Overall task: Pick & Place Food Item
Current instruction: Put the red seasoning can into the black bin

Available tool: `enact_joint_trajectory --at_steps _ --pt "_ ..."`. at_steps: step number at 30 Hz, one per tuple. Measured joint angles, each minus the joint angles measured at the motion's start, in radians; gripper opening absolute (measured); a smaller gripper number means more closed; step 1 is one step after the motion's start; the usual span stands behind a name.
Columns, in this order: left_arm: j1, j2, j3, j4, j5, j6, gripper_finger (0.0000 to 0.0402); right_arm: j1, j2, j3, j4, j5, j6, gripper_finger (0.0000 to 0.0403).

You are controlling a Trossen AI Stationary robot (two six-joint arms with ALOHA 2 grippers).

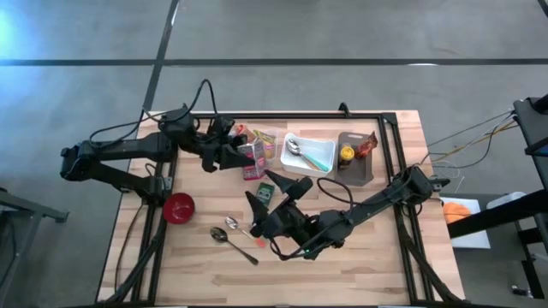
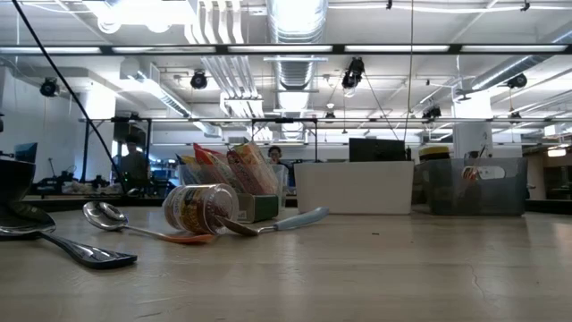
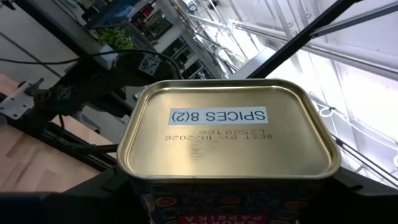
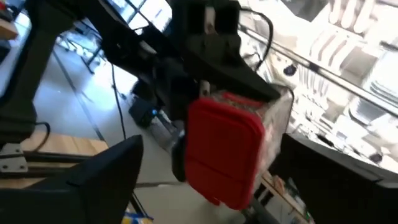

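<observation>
The spice tin (image 1: 252,161) sits pinched in the left gripper (image 1: 247,156) over the back middle of the table (image 1: 360,257), just beside the white tray (image 1: 329,144). In the left wrist view the tin's (image 3: 227,130) gold base faces the camera, its sticker reading "SPICES 8(2)", with dark fingers (image 3: 93,190) pressing its sides. The right wrist view catches the same tin (image 4: 227,149) from the other end, red lid forward, clamped by the left arm. The right gripper (image 1: 267,195) hangs just in front of it near the table's centre, fingers spread wide and holding nothing; a small green box shows between them from above. The low view shows a jar (image 2: 201,207) lying on its side on the wood. Two spoons (image 1: 224,234) lie just in front of it, an orange-handled one (image 1: 243,229) beside a plain one, and a red bowl (image 1: 179,207) stands at the left edge. Snack packets (image 1: 261,137) rest behind the tin. The white tray holds more spoons (image 1: 295,150), and the dark tray (image 1: 358,174) to its right holds a yellow-topped can (image 1: 346,155) and a wrapper (image 1: 366,145).
</observation>
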Motion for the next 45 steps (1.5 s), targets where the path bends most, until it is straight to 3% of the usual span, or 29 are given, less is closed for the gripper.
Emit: enact_joint_trajectory --at_steps 4,16,26,30,38,45 --pt "0.000 0.000 0.000 0.000 0.004 0.000 0.0298 -0.001 0.000 0.000 -0.001 -0.083 0.021 0.0395" --pt "0.000 0.000 0.000 0.009 0.030 0.000 0.0298 -0.044 0.000 -0.002 0.000 -0.051 0.091 0.0388" --pt "-0.001 0.000 0.000 0.019 0.083 0.000 0.0298 -0.079 0.000 -0.002 0.002 -0.060 0.044 0.0385" --pt "-0.001 0.000 0.000 0.018 0.094 0.000 0.0298 -0.078 0.000 -0.002 0.006 -0.068 0.038 0.0350" --pt "0.000 -0.002 0.000 0.021 0.102 -0.004 0.0298 -0.075 0.000 -0.004 0.011 -0.065 0.008 0.0209" --pt "0.000 -0.002 -0.003 0.019 0.116 -0.003 0.0298 -0.069 0.000 0.002 0.010 -0.044 -0.016 0.0202"
